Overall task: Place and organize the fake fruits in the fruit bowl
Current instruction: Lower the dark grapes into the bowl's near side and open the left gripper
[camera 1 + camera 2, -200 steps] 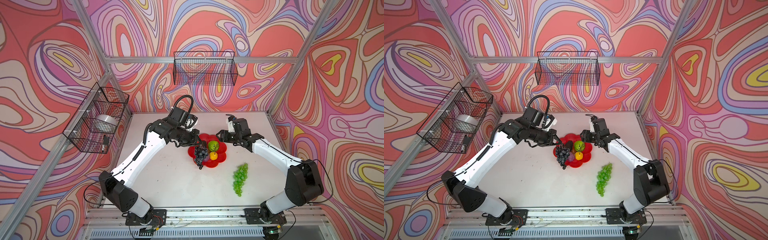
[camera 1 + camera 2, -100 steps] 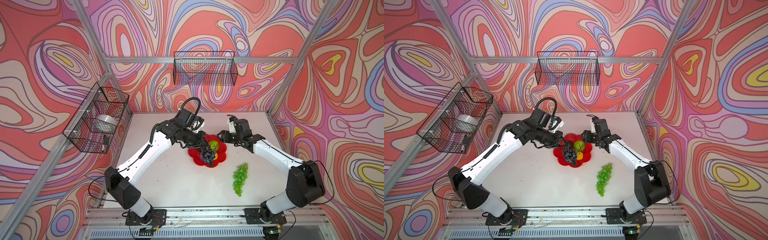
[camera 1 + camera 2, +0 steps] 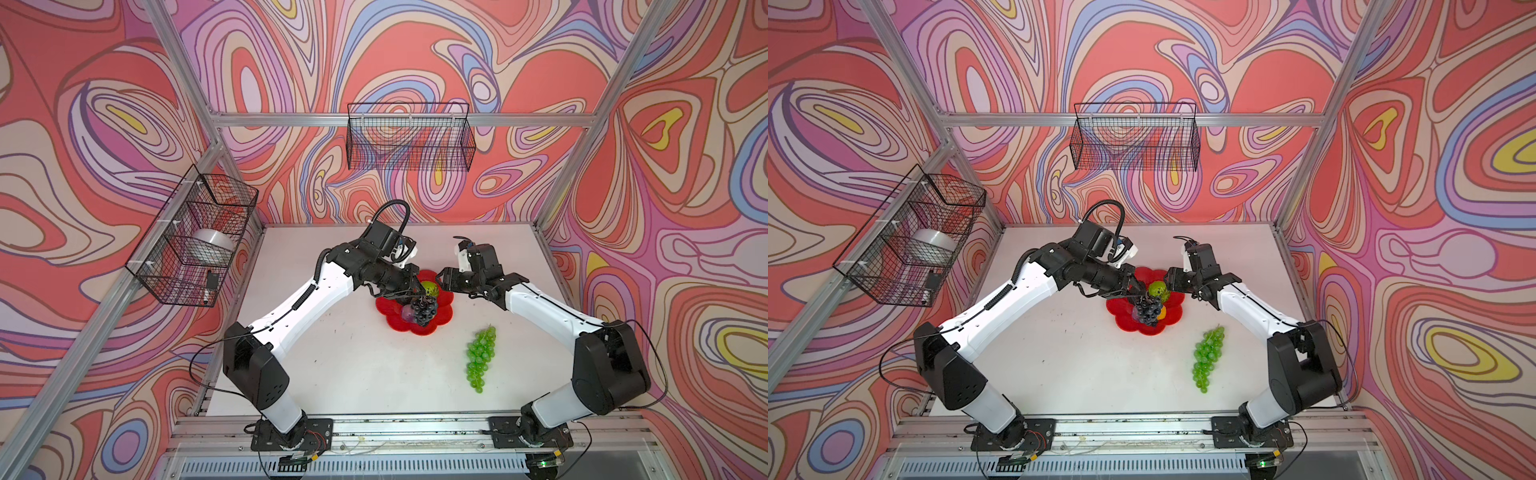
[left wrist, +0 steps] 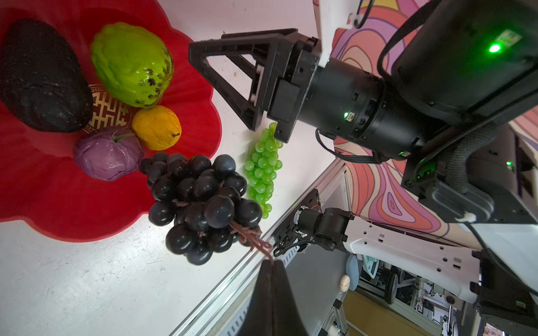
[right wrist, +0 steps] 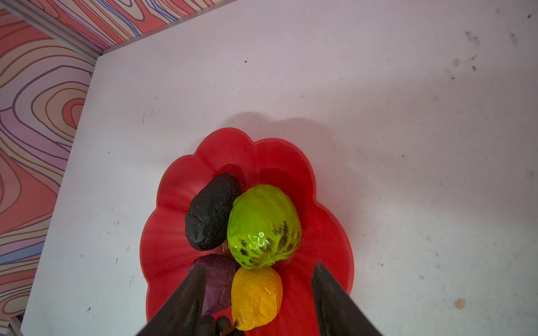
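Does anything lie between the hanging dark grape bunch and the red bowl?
Partly: the purple ball and yellow-orange fruit lie in the fruit bowl roughly under the dark grape bunch; bare red shows beside them.

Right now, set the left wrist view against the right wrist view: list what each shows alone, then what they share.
Left wrist only: the left hand shut on the stem of the dark purple grape bunch, and the green grape bunch lying on the table outside the fruit bowl. Right wrist only: the bowl's whole far rim and the table's corner at the wall. Both: the bowl holding the avocado, lime-green lumpy fruit, yellow-orange fruit and purple ball; the open right hand.
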